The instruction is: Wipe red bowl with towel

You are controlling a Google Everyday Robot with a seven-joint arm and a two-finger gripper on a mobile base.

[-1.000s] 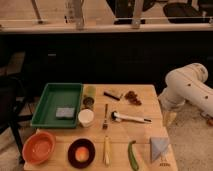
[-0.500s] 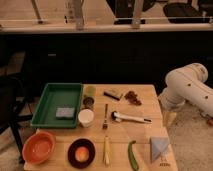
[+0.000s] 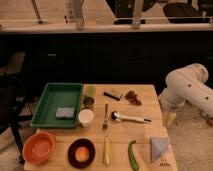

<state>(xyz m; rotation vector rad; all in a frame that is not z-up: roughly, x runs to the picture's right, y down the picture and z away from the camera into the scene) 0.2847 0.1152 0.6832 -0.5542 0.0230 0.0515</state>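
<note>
Camera view: the arm [image 3: 192, 90] curled in from the right edge of the frame, and its gripper [image 3: 170, 119] hung pointing down just off the right side of the wooden table [image 3: 150, 102], beside the edge and touching nothing that I could see. Whether it was open or closed could not be told from here, and nothing showed in its grasp.

The towel [image 3: 160, 148] lay flat at the lower right of the table, just below the gripper in the frame and a little toward the left. It was a near-square fold with no real long axis (only its diagonal crease gave it a direction), and it lay clear of its nearest neighbour, the green vegetable [image 3: 132, 156].

The red bowl [image 3: 39, 147] sat at the lower left corner, well apart from both towel and gripper, with the dark bowl [image 3: 81, 153] holding its orange ball just beside it. So, as I judged it, the pick-up came first: a short move down and inward to the cloth, then a long carry leftward along the front edge, past the vegetable and the dark bowl, to reach the red one.
</note>
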